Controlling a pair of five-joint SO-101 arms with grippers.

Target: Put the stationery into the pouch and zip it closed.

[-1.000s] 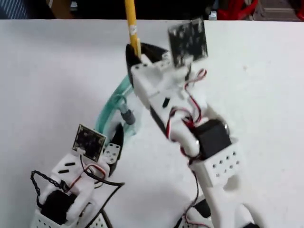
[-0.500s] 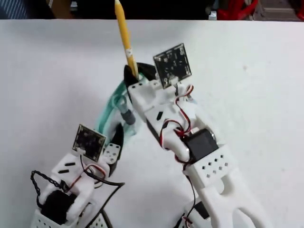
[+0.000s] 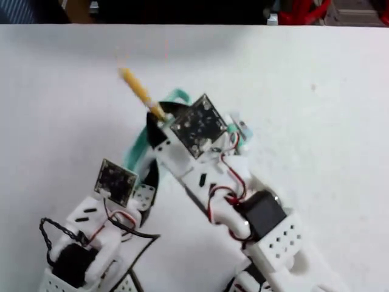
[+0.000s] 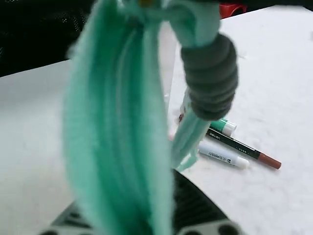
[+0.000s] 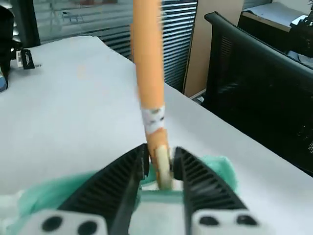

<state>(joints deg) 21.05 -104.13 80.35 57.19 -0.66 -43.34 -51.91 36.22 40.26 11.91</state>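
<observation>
Yellow pencil (image 3: pixel 138 91): a light, stiff, slim and smooth wooden pencil. It sticks out at a tilt from the right gripper, its held end over the pouch and its far end over bare table (image 3: pixel 316 91).
Right gripper (image 5: pixel 159 169): fingers clenched on the pencil's blunt end, so nearly the whole shaft stands free beyond them.
Grip judgement: a pinch this close to the end probably lets the pencil pivot or slip. A hold nearer the middle would be steadier, though it would leave less length free to enter the opening.
Pouch (image 3: pixel 136 148): mint-green soft fabric, limp, lying partly beneath the right arm. Its mouth is likely to sag shut unless held apart.
Left gripper (image 3: pixel 149 176): at the pouch's near edge. In its wrist view the fabric rises straight out of the dark jaws, so it seems pinched on that edge.
Zip pull (image 4: pixel 210 78): a small grey ribbed tab, likely the best place to grasp for closing.
Pens (image 4: pixel 230 147): several lie together on the table just beyond the pouch. They look light, hard, round and apt to roll, so grip across the barrel's middle.
</observation>
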